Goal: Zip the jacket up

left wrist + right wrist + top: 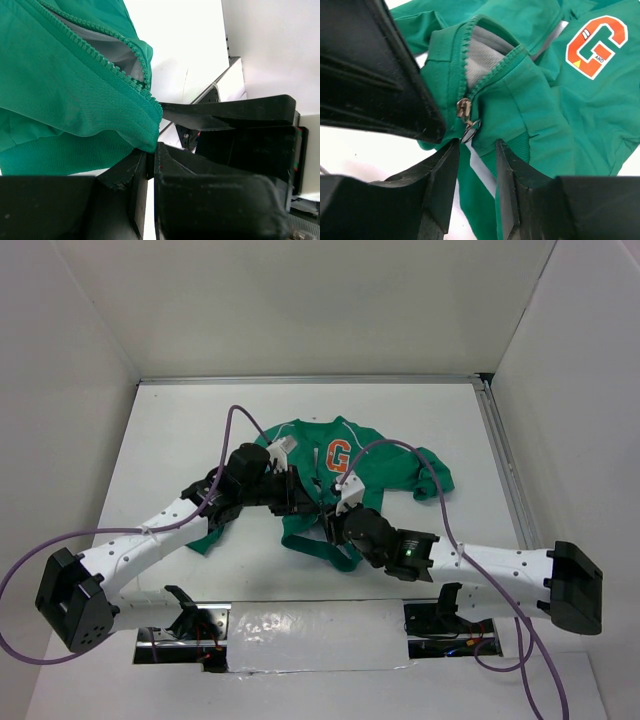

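The jacket point(395, 468) lies mid-table point(180, 430), its front unzipped above the slider point(464, 108). The left pincer point(152, 157) is clamped on the hem corner point(142, 137) below the zipper — a sound anchor. The right pincer point(477, 160) stands part-open, just short of the pull tab point(470, 132). It should centre on the tab, close firmly, then draw straight along the teeth while the left keeps the fabric taut.

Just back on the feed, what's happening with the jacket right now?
The left gripper is pinching the jacket at its bottom hem, holding it in place. The right gripper is open, just short of the pull, and isn't gripping it. The pull sits low and the zipper above it gapes open, so zipping hasn't begun.
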### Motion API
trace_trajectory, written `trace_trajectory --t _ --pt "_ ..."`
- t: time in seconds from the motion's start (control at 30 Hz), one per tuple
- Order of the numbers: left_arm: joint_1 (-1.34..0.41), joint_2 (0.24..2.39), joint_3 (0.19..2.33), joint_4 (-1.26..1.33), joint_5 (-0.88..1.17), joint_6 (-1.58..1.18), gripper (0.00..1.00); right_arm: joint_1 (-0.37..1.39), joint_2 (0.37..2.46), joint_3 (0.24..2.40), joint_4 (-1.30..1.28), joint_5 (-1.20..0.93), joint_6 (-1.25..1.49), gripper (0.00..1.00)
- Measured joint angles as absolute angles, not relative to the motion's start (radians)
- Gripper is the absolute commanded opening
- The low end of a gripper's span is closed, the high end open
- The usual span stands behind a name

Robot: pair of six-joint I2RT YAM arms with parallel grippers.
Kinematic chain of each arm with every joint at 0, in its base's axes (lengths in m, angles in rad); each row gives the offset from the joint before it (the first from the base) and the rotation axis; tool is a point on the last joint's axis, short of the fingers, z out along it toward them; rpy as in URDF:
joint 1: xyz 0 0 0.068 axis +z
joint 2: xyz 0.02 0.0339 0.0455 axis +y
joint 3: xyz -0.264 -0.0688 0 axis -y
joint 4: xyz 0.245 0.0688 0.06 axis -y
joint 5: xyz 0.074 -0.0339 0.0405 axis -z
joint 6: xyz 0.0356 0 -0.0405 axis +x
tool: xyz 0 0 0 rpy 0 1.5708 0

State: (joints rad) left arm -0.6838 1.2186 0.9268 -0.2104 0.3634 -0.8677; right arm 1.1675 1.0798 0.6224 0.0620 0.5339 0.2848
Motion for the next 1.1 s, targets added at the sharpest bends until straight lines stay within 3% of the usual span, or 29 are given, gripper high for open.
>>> trace_trajectory --t 0.4,0.63,0.73,1.1 --pt "-0.698 1.220 0.927 -0.230 0.332 -0.868 0.00 1.164 1.094 0.643 0.075 0.568 0.299 0.40" --pt "-0.699 1.223 0.927 -0.228 0.316 -0.868 0.00 1.159 1.117 0.665 0.069 0.553 0.302 0.08" --pt "-0.700 1.224 0.927 -0.228 0.310 -0.867 0.00 1.157 1.118 0.674 0.057 0.540 0.302 0.01" --pt "-0.716 1.273 0.934 -0.271 0.275 -0.811 0.00 1.102 1.071 0.745 -0.145 0.377 0.276 0.00"
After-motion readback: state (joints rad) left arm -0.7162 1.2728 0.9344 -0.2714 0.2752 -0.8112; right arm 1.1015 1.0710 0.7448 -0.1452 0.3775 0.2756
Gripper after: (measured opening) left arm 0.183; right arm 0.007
